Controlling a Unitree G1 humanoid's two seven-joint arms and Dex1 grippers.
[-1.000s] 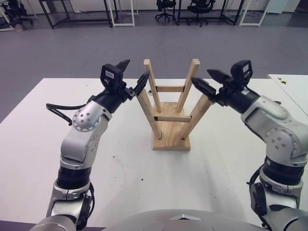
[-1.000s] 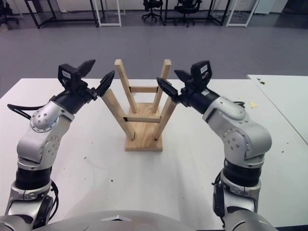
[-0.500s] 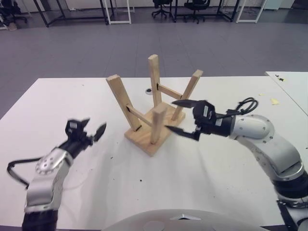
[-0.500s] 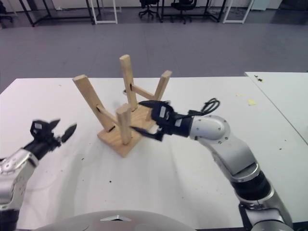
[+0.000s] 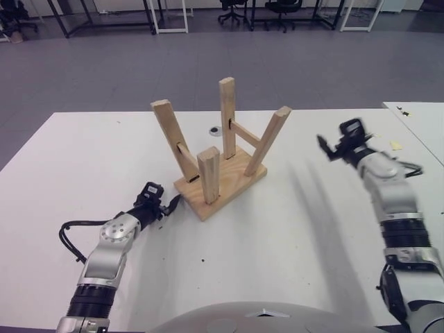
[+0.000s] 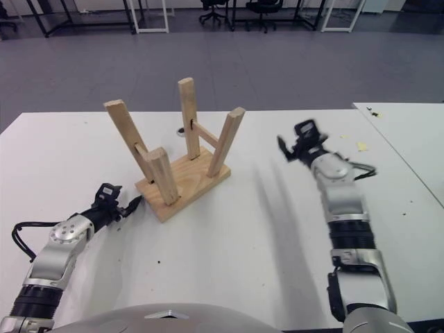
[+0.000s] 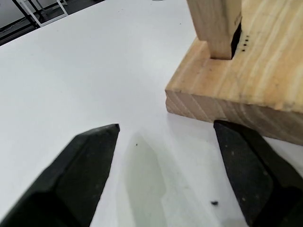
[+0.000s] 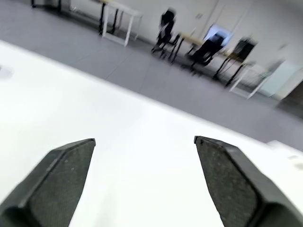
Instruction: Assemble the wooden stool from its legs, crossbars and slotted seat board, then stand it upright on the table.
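- Left eye view: stool (image 5: 220,156) upside down on tabletop (image 5: 291,243), a bit left of centre, turned at an angle to the front edge.
- Seat board (image 5: 232,182) flat on the surface; four legs (image 5: 168,135) pointing up, splayed outward toward the tips.
- Crossbars (image 5: 244,133) betw. leg pairs, ends set in dark slots. Far-right one plain to see, other mostly hidden behind the near leg.
- Left gripper (image 7: 166,126) low over the tabletop, just beside the seat board's near-left corner, pointing at its edge.
- Left wrist view: fingers (image 7: 90,161) spread wide, nothing pinched. One over bare tabletop, other close under the board's side face. Touching or not: cannot tell.
- Same view: base of one leg seated in the board, small row of dots next to the slot.
- Right gripper (image 8: 144,140) raised above the tabletop, well apart from the stool, off to its right.
- Right wrist view: fingers (image 8: 61,175) wide apart, nothing betw. them; white tabletop below.
- Black cable (image 5: 66,236) attached to the left arm, looping out from its side.
- Small dark round spot (image 5: 215,130) on the tabletop just behind the stool.
- Second table (image 5: 416,114) at the right edge, narrow gap betw. the two.
- Office chairs (image 5: 239,10) and metal frames on grey floor in the room behind.
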